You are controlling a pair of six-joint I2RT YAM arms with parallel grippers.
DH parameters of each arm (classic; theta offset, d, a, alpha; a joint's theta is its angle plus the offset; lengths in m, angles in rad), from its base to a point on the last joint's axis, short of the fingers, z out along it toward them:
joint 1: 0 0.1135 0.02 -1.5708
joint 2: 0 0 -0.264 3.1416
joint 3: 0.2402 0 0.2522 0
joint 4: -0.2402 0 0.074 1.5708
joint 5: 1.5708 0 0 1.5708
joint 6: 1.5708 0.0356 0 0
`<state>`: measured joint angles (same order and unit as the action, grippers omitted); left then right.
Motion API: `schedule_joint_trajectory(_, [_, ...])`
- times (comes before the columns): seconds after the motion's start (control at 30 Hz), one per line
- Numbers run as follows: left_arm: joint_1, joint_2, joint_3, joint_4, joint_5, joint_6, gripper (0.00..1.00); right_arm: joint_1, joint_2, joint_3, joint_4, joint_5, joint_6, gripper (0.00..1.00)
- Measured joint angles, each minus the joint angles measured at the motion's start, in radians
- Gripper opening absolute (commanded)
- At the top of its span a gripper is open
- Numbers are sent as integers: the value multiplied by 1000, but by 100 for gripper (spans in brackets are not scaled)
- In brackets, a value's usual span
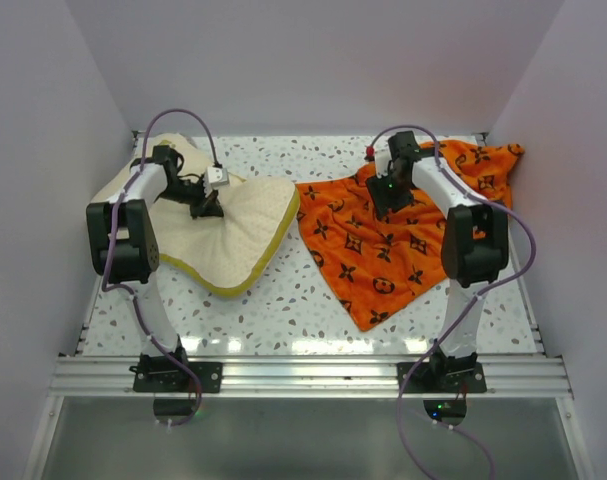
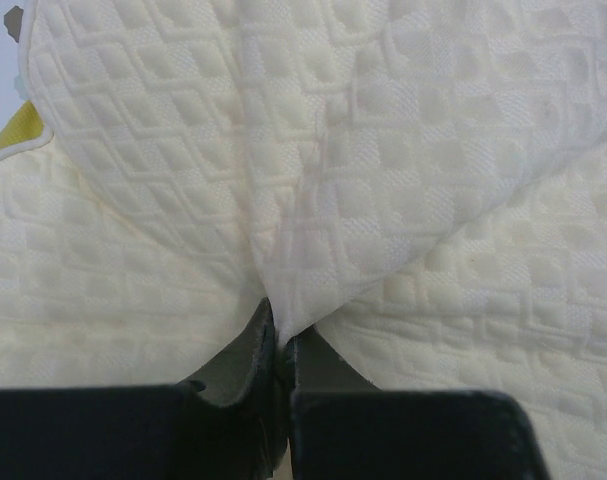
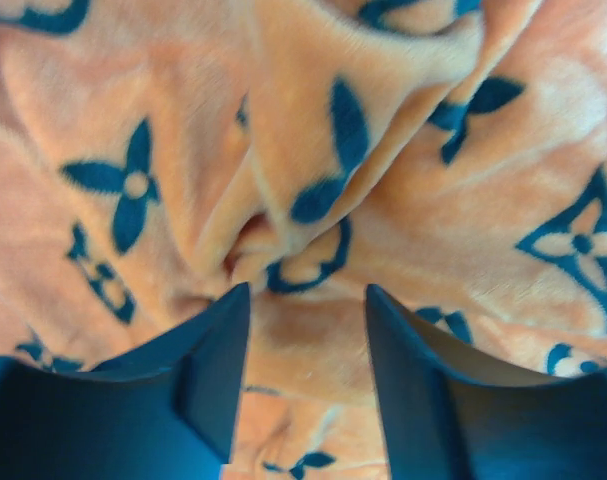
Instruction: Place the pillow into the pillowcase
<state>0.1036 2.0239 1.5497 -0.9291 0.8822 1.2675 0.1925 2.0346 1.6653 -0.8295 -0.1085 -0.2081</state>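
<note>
We see the pillow (image 1: 248, 225) on the left half of the speckled worktop (image 1: 283, 300). It is cream-white, quilted in a diamond texture, with a yellow band along its near and right edges. The left gripper (image 1: 205, 205) sits on its upper face. In the left wrist view its jaws are pressed together on a raised pinch of the cream fabric, which fans up into a fold. The pillowcase (image 1: 383, 260) lies rumpled on the right half, bright orange with dark flower, diamond and circle motifs, its left corner just beside the pillow's right corner. The right gripper (image 1: 388, 190) hangs over its far part, jaws apart above creased orange fabric; whether they touch it we cannot tell.
</note>
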Motion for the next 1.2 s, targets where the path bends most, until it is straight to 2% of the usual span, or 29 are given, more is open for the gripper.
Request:
schedule_joint_trajectory(0.13, [0,-1,0,0,0,0,0,-1,-13,-10,-35,-18,-42,56])
schedule_joint_trajectory(0.27, [0,-1,0,0,0,-2,0,3,-5,-14,-58,-19,-77,46])
schedule_joint_trajectory(0.37, [0,-1,0,0,0,-2,0,4,25,-14,-72,-19,-112,8])
schedule_joint_trajectory(0.4, [0,-1,2,-1,0,-2,0,4,36,-15,-74,-19,-116,0])
schedule_joint_trajectory(0.57, [-10,-1,48,-35,-3,0,0,-8,24,-28,-82,-23,-118,0])
schedule_joint_trajectory(0.73, [-68,-7,117,-66,-14,2,0,-49,-88,-30,-66,-46,-94,0])
schedule_joint_trajectory(0.93, [-224,-30,176,-109,-16,-2,0,-117,-249,-40,-10,-68,-51,0])
schedule_joint_trajectory(1.2, [-435,-30,216,-163,2,-6,0,-144,-322,-125,45,-68,8,0])
